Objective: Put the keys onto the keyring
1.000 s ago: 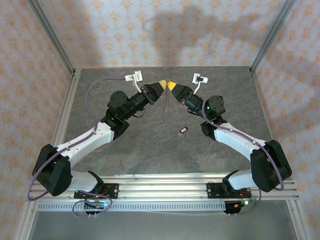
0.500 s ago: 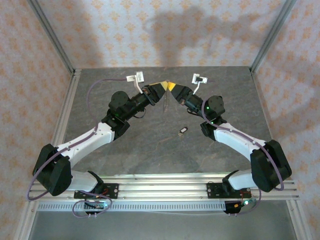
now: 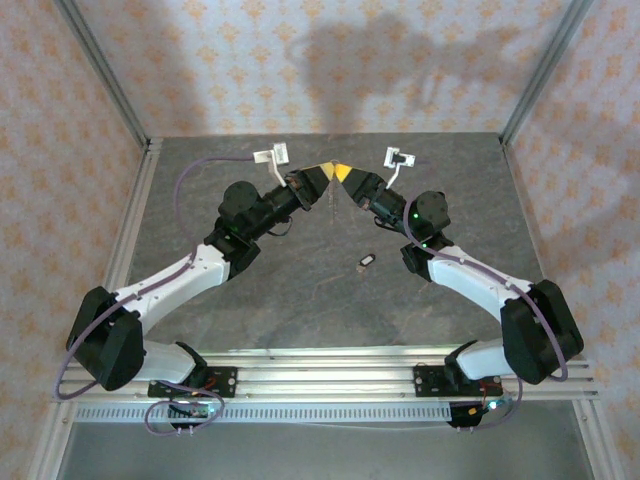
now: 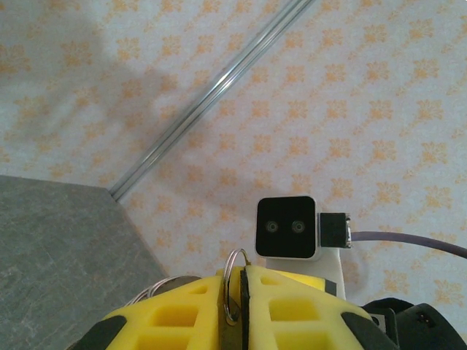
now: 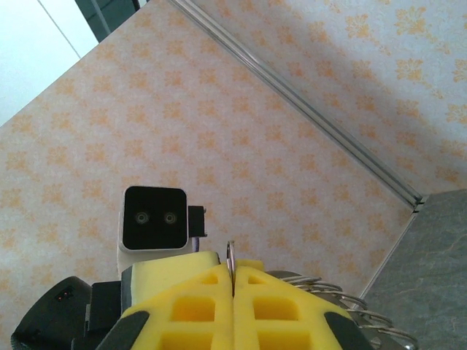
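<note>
My left gripper (image 3: 326, 172) and right gripper (image 3: 345, 173) meet tip to tip above the far middle of the table. Both are shut on the keyring (image 3: 331, 203), which hangs below them as a thin pale loop. In the left wrist view a silver ring of the keyring (image 4: 233, 271) stands up between the yellow fingers of the left gripper (image 4: 235, 275). In the right wrist view the keyring (image 5: 230, 254) shows edge-on, pinched in the right gripper (image 5: 233, 268). The keys (image 3: 367, 262), one tiny dark piece with a silvery end, lie on the table nearer the right arm.
The grey table (image 3: 300, 290) is bounded by aluminium rails (image 3: 135, 215) and patterned walls. Each wrist view faces the other arm's camera: the right one (image 4: 286, 227) and the left one (image 5: 154, 219). Silvery wire loops (image 5: 350, 295) lie beside the right fingers.
The left jaws have closed a little tighter on the keyring. Both arms and the key on the table stay where they were.
</note>
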{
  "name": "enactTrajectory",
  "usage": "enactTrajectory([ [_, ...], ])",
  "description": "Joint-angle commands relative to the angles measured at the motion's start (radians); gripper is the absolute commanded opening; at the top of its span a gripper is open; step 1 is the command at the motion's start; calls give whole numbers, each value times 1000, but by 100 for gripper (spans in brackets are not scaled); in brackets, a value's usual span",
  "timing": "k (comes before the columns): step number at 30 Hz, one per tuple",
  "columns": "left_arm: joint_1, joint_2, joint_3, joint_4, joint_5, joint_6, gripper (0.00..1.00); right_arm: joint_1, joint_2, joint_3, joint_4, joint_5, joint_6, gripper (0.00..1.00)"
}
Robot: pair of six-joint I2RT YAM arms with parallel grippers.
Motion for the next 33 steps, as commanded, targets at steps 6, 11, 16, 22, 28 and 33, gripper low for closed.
enactTrajectory([
  [6,-15,20,49,15,2,23,18,6,3,-1,29,-32,-17,0],
  [11,-16,28,55,15,2,25,17,7,2,-4,21,-32,-21,0],
  [16,-17,32,59,8,4,36,1,6,-3,-5,11,-34,-29,0],
  [22,-16,24,68,-27,14,76,0,3,-37,-2,-65,-17,-59,2],
  [28,1,-22,116,-186,77,219,0,-123,-209,-35,-251,19,-84,46],
  [33,40,-18,191,-320,223,322,0,-201,-314,9,-458,-22,-158,49],
])
